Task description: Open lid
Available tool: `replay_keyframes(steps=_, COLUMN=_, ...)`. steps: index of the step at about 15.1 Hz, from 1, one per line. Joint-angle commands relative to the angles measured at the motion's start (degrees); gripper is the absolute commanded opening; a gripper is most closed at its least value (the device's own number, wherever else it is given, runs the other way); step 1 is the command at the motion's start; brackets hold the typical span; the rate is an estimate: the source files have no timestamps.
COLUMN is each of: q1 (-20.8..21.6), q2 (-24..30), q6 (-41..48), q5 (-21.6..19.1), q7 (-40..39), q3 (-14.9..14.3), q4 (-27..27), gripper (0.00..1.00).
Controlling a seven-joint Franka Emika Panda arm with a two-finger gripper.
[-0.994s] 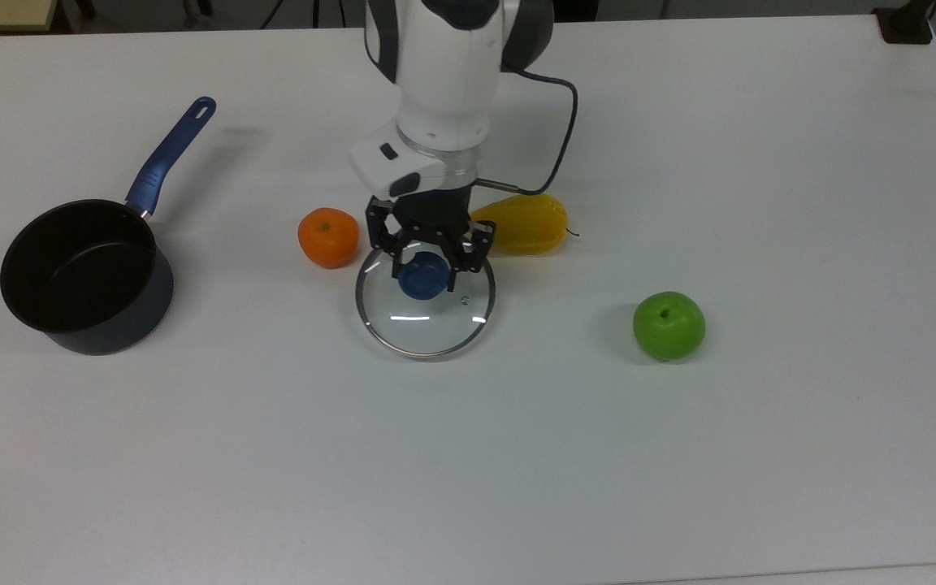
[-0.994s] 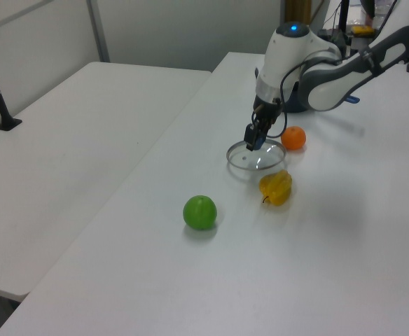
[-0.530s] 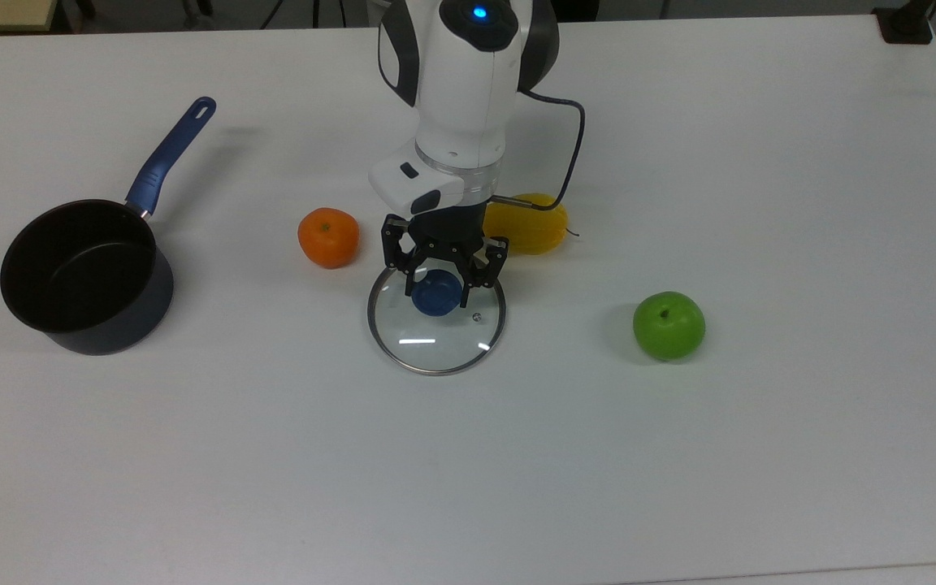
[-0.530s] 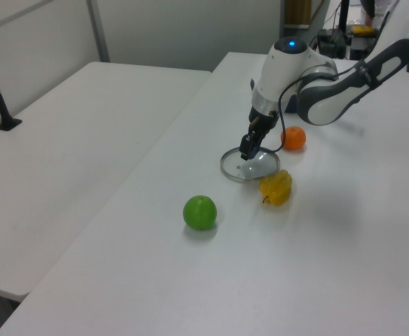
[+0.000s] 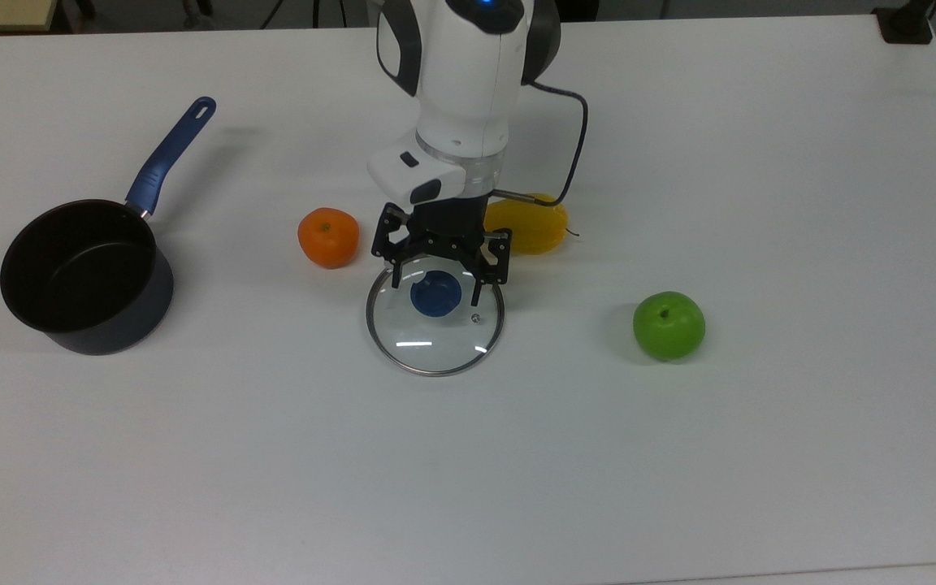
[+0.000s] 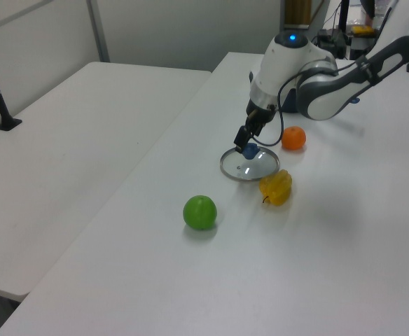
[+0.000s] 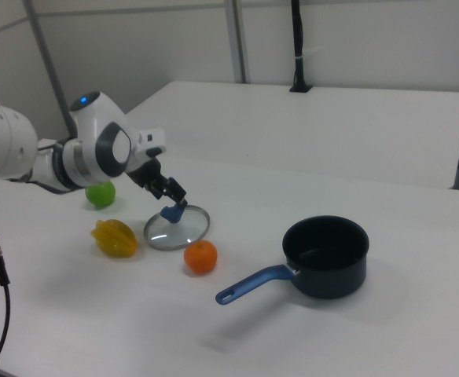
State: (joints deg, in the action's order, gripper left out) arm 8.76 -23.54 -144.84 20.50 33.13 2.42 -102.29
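The lid (image 5: pixel 435 327) is seen lying flat mid-bench, off the saucepan (image 5: pixel 86 276); the pincer (image 5: pixel 440 280) is spread just above its knob, released.

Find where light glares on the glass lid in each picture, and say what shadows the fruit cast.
Top view: two short white streaks glare on the lid near its lower rim; the green apple casts a faint shadow to the top view's left. Left view: the glass shows pale reflections. Right view: the orange has a soft shadow beneath.
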Motion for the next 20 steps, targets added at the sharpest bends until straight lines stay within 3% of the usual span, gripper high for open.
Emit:
replay_keyframes(steps=1, q1=1.1, q2=6.7, q6=8.8, q5=0.6, q7=1.8, q3=-0.3, q4=-0.3, gripper=1.00)
replay_keyframes(steps=4, q1=1.7, q2=13.1, q6=17.7, q5=-2.2, q7=-1.2, q3=-0.1, q4=-0.3, gripper=1.00)
replay_keyframes(steps=6, q1=1.6, q2=16.6, q6=23.2, q5=-7.6, q7=-8.6, q3=-0.3, q4=-0.3, gripper=1.00)
replay_keyframes(steps=7, q1=0.8, q2=19.2, q6=27.5, q5=-11.7, q7=-13.9, q3=-0.8, q4=-0.3, gripper=1.00)
replay_keyframes(steps=12, q1=-5.9, q2=27.7, q6=42.2, q5=-19.3, q7=-31.8, q3=-1.2, q4=-0.3, gripper=1.00)
replay_keyframes(steps=15, q1=-8.2, q2=31.6, q6=48.1, q5=-19.7, q7=-33.0, q3=-1.2, q4=-0.3, gripper=1.00)
replay_keyframes(steps=20, q1=-9.4, q2=31.9, q6=50.1, q5=-19.1, q7=-33.6, q3=-1.0, q4=-0.3, gripper=1.00)
